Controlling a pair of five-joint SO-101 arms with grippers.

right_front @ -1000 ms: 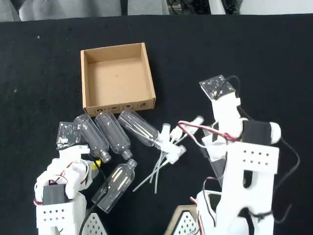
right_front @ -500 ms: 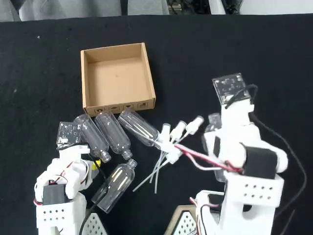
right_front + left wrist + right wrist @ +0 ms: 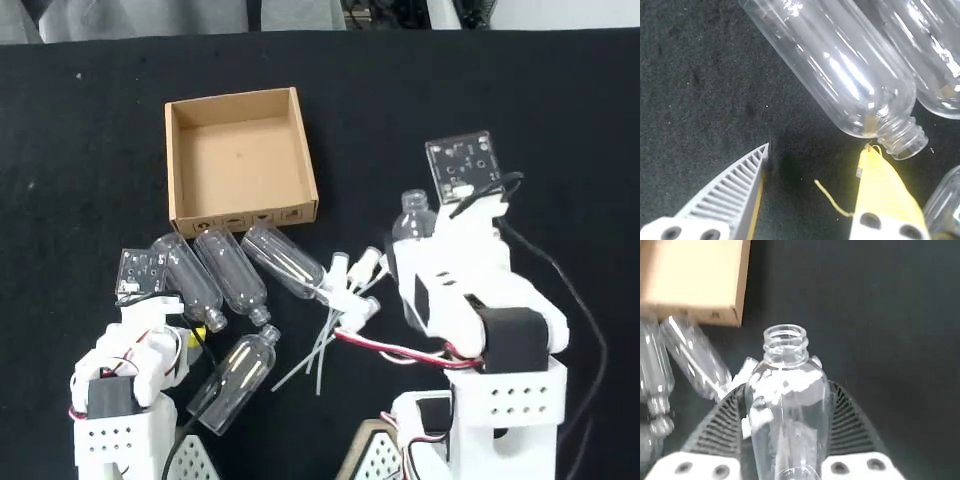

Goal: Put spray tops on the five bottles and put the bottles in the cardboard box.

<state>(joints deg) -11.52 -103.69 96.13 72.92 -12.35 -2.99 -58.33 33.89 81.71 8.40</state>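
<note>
A clear, capless plastic bottle, right of centre in the high view, is clamped between the right gripper's black ribbed fingers, its neck past their tips. The left gripper is spread wide and holds nothing.

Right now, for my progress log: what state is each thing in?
Brown cardboard box: open-topped, empty.
Clear plastic bottle: held off the table, neck open, no spray top.
Four other clear bottles: lying flat, outside the box.
White spray tops: loose, piled together.
Left gripper: open.
Right gripper: closed on the clear plastic bottle.

Glossy clear plastic bottles, matt cardboard box.
</note>
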